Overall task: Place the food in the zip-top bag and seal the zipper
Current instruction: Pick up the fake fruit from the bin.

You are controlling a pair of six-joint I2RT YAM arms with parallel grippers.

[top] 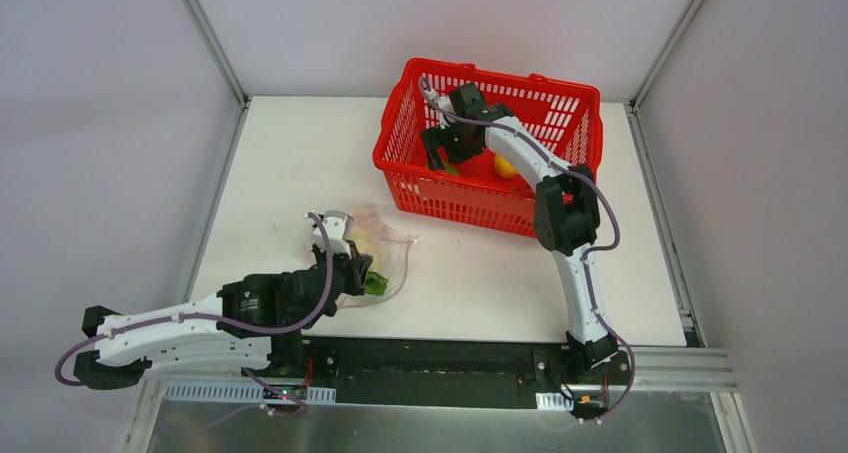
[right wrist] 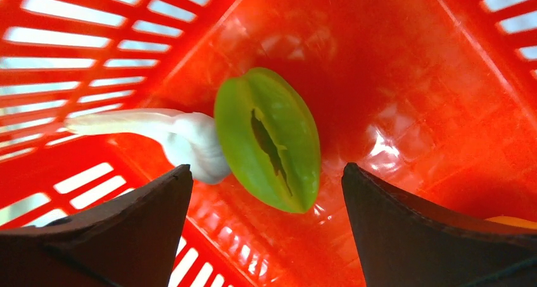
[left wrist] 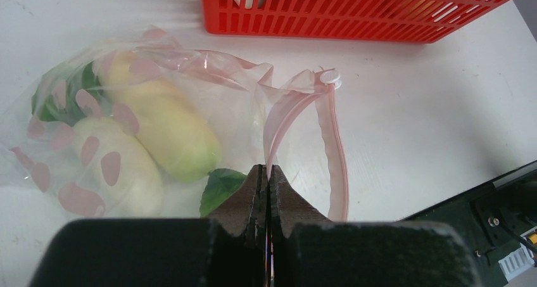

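Left claw [left wrist: 266,172] clamps the zipper [left wrist: 337,154] at the bench's near edge, steadying the zip-top bag [left wrist: 126,65]; right claw [right wrist: 266,168], spread, straddles the green food [right wrist: 193,141].

The zip-top bag [left wrist: 234,109], zipper [left wrist: 337,154] unsealed, holds pale food [left wrist: 168,132]; a green leafy piece [right wrist: 269,141] lies inside too.

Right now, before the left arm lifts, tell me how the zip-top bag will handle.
Probably floppy: the zip-top bag lies crinkled and its zipper curls in a loose loop. Held at that edge by the left gripper, it would likely sag under the food inside. The glossy film may slip.
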